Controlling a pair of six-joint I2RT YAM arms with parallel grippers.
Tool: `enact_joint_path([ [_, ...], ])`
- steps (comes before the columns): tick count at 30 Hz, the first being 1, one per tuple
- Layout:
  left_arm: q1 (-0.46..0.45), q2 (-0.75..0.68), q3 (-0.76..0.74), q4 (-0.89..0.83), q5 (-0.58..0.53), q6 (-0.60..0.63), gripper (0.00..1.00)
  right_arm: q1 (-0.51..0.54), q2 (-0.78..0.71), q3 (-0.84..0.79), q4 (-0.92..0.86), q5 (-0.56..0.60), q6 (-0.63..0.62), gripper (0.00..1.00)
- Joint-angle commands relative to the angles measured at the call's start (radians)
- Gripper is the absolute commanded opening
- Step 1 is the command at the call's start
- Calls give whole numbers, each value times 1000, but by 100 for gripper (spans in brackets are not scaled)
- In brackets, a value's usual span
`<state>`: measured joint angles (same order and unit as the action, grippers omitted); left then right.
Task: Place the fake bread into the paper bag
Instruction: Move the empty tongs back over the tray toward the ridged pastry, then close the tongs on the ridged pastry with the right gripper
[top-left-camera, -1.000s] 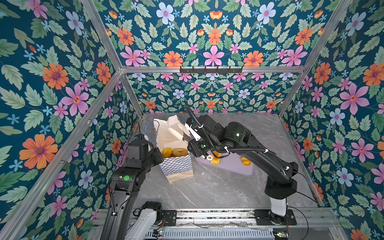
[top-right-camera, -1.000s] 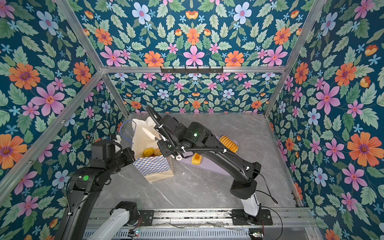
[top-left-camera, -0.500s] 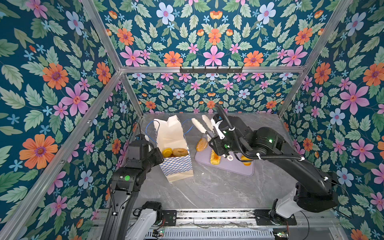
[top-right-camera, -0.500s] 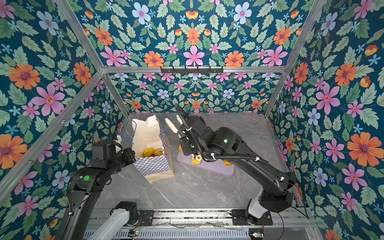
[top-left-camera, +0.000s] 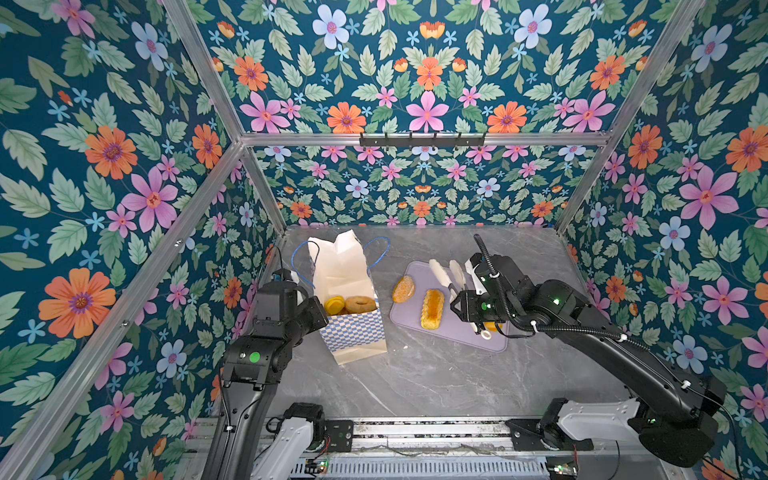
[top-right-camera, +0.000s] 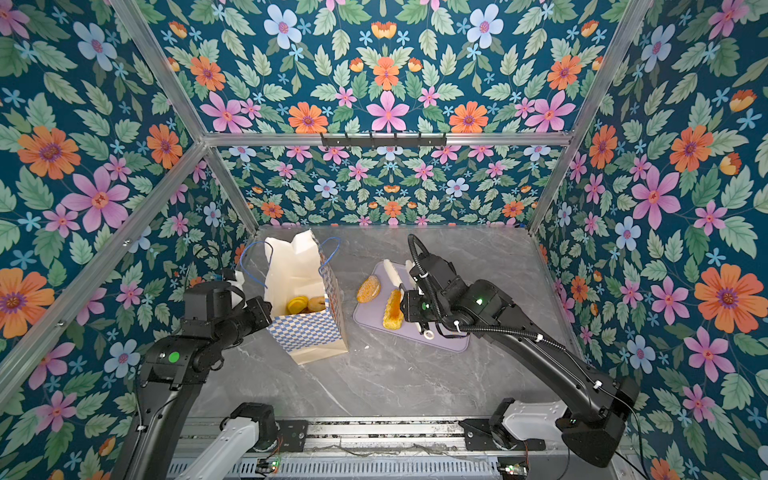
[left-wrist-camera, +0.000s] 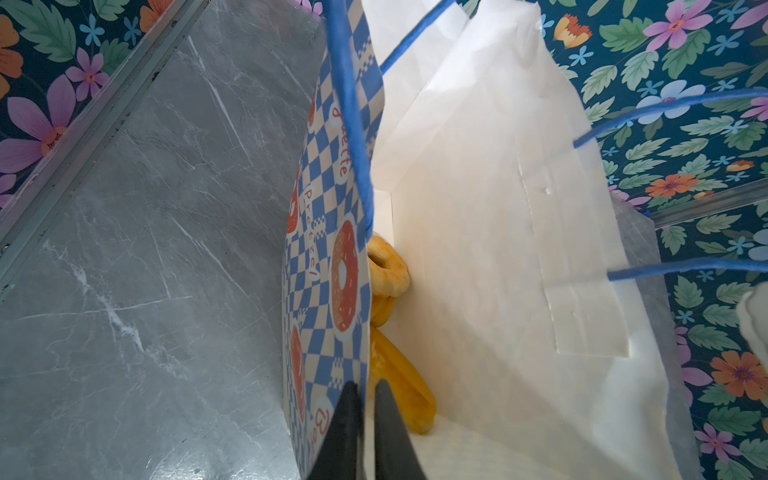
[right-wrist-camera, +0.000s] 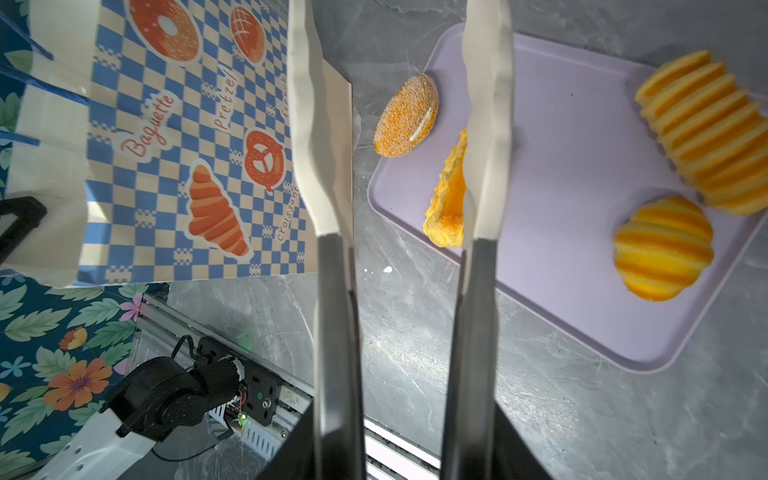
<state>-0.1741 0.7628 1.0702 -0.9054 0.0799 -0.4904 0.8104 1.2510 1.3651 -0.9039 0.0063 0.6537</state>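
Hovering right gripper (top-left-camera: 460, 306), jaws apart, near bread loaf (top-left-camera: 432, 309).

You are looking into a booth whose walls (top-left-camera: 428, 83) carry dark teal wallpaper with pink, orange and pale blue flowers among green leaves. Aluminium bars (top-left-camera: 291, 139) run up the corners and across the back wall, where a black hook rail (top-left-camera: 422, 140) is fixed. Your tabletop (top-left-camera: 415, 382) is grey marble with white veins, evenly lit. A metal track (top-left-camera: 415, 428) runs along its near edge.
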Motion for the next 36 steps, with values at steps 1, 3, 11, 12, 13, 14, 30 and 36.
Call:
enact_joint_path([
  [1, -1, 0, -3, 26, 10, 9, 13, -15, -7, -55, 57, -12, 39, 46],
  [3, 0, 3, -3, 30, 12, 10, 13, -36, -9, -100, 79, -37, 48, 46],
  [11, -1, 3, -5, 30, 10, 9, 12, -139, -2, -255, 171, -148, 64, 46],
  [12, 1, 1, -4, 28, 12, 7, 12, -148, -2, -271, 183, -156, 67, 46],
  [13, -1, 1, -3, 27, 14, 8, 12, -153, 0, -284, 192, -160, 70, 46],
  [14, -1, 0, -3, 25, 14, 6, 12, -155, 4, -293, 200, -162, 72, 46],
  [30, 1, 10, -7, 32, 11, 3, 12, -157, 95, -342, 277, -234, 82, 47],
  [36, 0, 10, -1, 25, 1, 5, 12, -157, 136, -348, 309, -257, 92, 47],
])
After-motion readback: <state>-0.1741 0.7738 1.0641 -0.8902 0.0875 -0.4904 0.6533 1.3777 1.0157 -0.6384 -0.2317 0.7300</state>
